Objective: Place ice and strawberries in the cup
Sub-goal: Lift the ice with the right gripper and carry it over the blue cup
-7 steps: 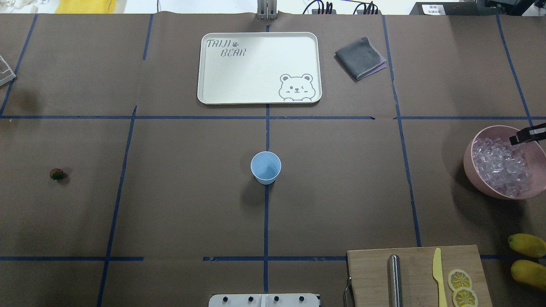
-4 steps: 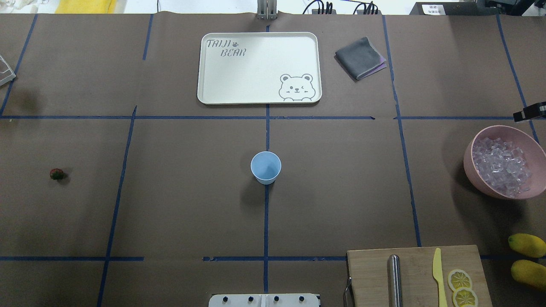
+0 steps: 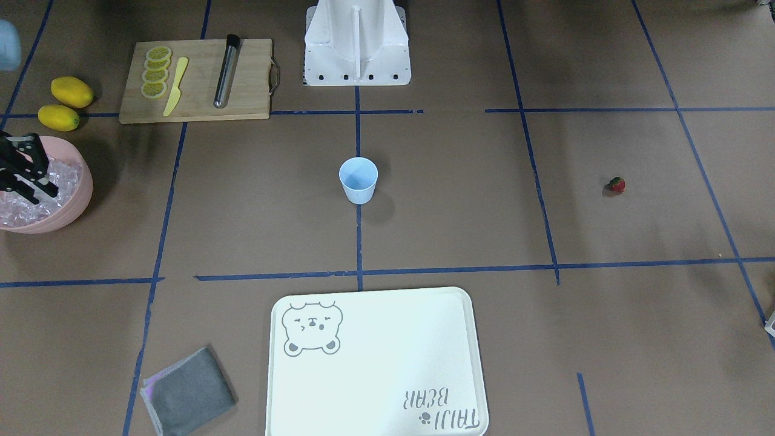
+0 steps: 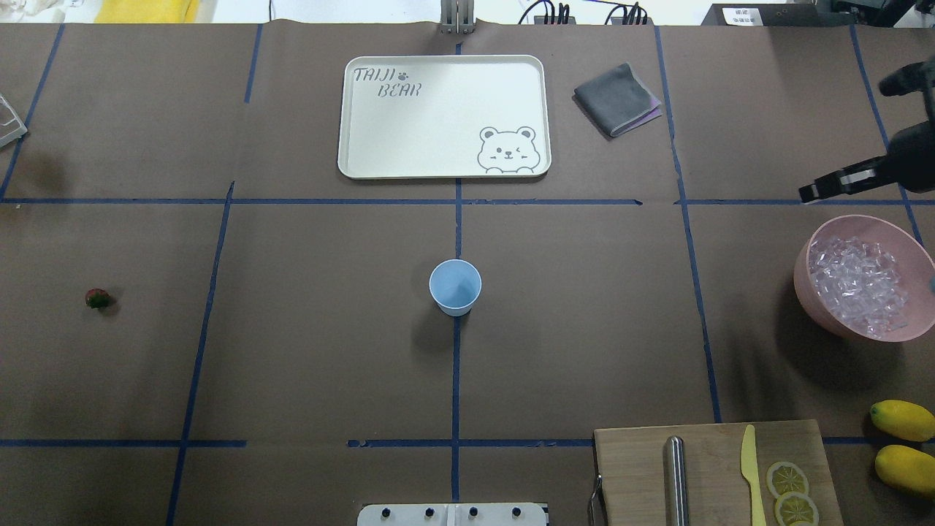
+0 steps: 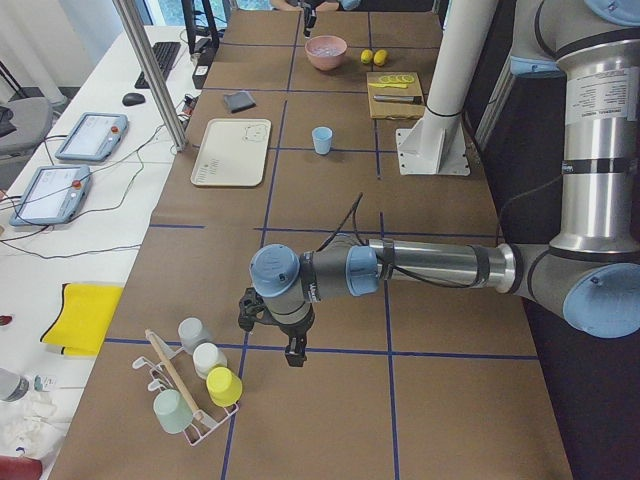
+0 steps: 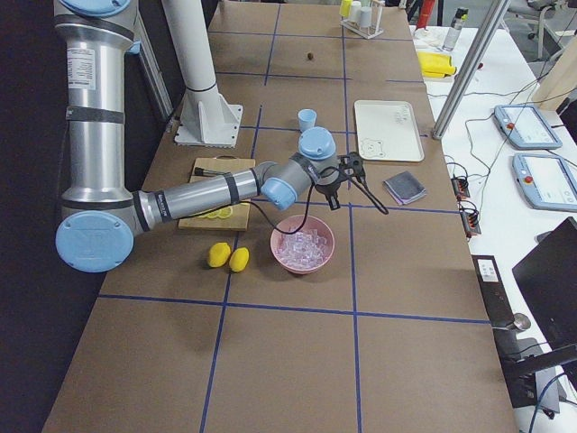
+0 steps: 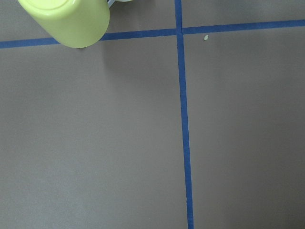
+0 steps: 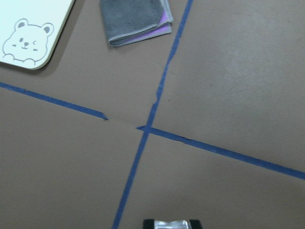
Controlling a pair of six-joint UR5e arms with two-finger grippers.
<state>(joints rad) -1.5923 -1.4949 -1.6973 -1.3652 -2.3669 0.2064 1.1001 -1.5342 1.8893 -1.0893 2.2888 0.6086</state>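
Note:
The pale blue cup stands upright at the table's centre, nothing visible inside. The ice fills a pink bowl at the right edge. My right gripper hovers just beyond the bowl's far rim. In the right wrist view the right gripper is shut on a small glassy ice cube. A red strawberry lies alone far to the left. My left gripper hangs over the table's left end, seen only in the exterior left view; I cannot tell whether it is open or shut.
A white bear tray and a folded grey cloth lie at the back. A cutting board with a metal rod, a yellow knife and lemon slices sits front right, two lemons beside it. A cup rack stands near the left gripper.
My right gripper has come up out of the pink bowl, gone past its far rim and then moved left, further into the overhead view. The cup and strawberry have not moved.

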